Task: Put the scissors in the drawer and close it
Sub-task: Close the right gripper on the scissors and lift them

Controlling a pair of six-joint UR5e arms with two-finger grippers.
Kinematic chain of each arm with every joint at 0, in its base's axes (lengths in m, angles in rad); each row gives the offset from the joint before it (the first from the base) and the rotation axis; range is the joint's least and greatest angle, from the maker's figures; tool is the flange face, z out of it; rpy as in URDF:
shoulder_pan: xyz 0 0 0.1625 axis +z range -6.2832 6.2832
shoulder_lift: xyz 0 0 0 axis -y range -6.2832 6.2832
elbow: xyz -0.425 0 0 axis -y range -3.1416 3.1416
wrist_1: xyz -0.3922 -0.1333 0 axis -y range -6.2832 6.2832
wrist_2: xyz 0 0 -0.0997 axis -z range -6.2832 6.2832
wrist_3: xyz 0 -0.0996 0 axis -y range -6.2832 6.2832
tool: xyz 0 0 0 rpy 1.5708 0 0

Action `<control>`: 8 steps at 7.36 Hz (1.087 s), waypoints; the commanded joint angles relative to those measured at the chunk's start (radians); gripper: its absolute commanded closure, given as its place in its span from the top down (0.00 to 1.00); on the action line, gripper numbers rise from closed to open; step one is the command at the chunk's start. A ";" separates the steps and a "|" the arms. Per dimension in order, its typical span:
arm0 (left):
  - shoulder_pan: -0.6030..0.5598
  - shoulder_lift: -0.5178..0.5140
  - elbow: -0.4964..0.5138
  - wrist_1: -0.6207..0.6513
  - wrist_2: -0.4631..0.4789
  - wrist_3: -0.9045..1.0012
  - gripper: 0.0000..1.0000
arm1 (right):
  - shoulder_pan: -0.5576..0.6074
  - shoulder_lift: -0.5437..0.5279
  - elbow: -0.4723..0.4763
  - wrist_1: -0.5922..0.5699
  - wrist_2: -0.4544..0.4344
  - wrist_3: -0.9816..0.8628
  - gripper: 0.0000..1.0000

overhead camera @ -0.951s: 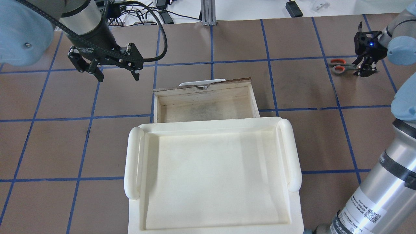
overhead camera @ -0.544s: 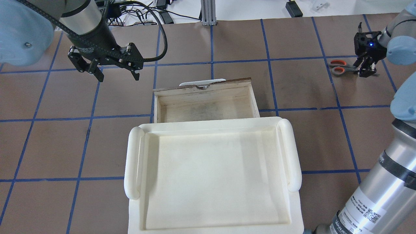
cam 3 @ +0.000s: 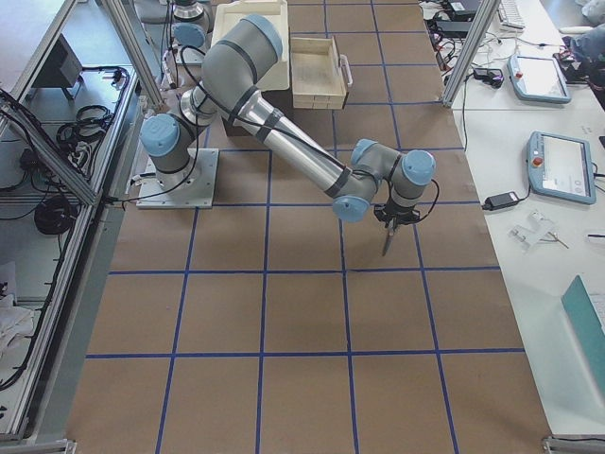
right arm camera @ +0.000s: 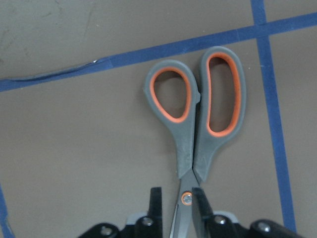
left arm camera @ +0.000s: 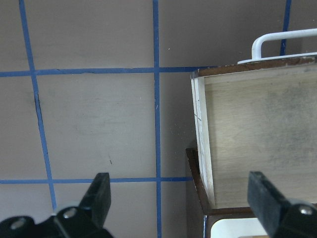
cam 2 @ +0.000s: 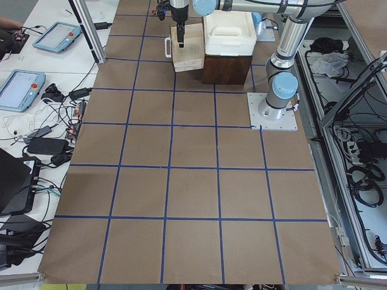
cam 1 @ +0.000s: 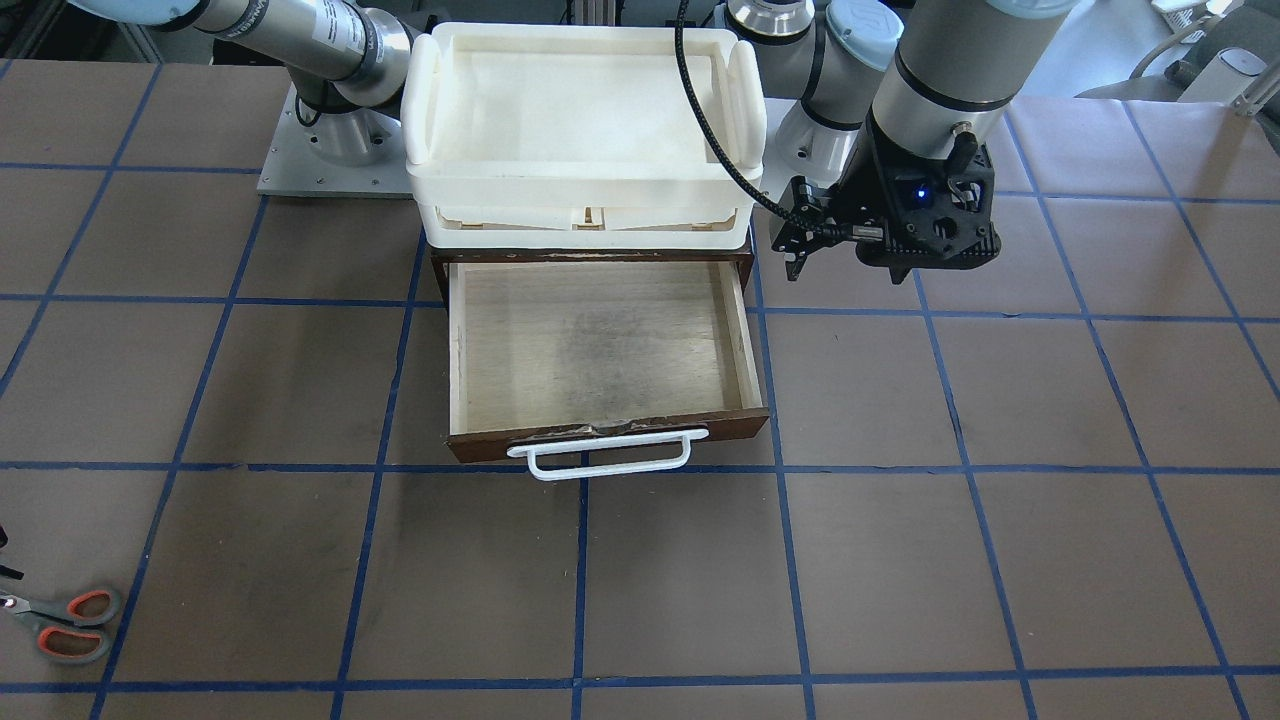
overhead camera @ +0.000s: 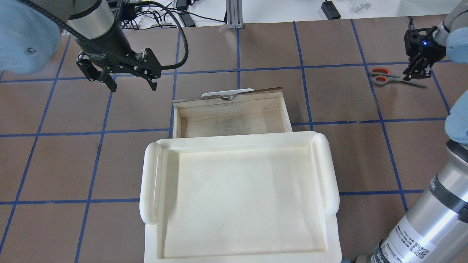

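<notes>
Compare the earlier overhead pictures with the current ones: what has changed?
The right hand narrowed its opening over the scissors, then moved slightly up and right in the overhead view, uncovering the blades. Whether it grips them is unclear. The scissors still lie on the table; the left hand and the open drawer stayed put.

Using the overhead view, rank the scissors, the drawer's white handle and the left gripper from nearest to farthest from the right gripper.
Measured from the right gripper:
1. The scissors, right beside it at the view's far right.
2. The drawer's white handle, mid-view, on the front that faces away from the robot.
3. The left gripper, open, over at the view's left.
</notes>
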 commanded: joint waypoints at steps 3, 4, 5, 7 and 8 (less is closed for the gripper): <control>0.000 0.001 0.000 0.000 0.000 0.000 1.00 | 0.009 0.046 -0.001 -0.082 0.014 -0.049 0.65; 0.000 0.001 0.000 0.000 0.000 0.000 1.00 | 0.026 0.051 -0.001 -0.082 0.014 -0.060 0.72; 0.000 0.001 0.000 0.000 0.000 0.000 1.00 | 0.026 0.054 -0.003 -0.080 0.026 -0.063 0.72; 0.000 0.001 0.000 0.000 0.000 0.000 1.00 | 0.026 0.069 -0.006 -0.083 0.025 -0.090 0.69; 0.000 0.001 0.000 0.000 0.000 0.000 1.00 | 0.026 0.069 -0.004 -0.083 0.025 -0.090 0.67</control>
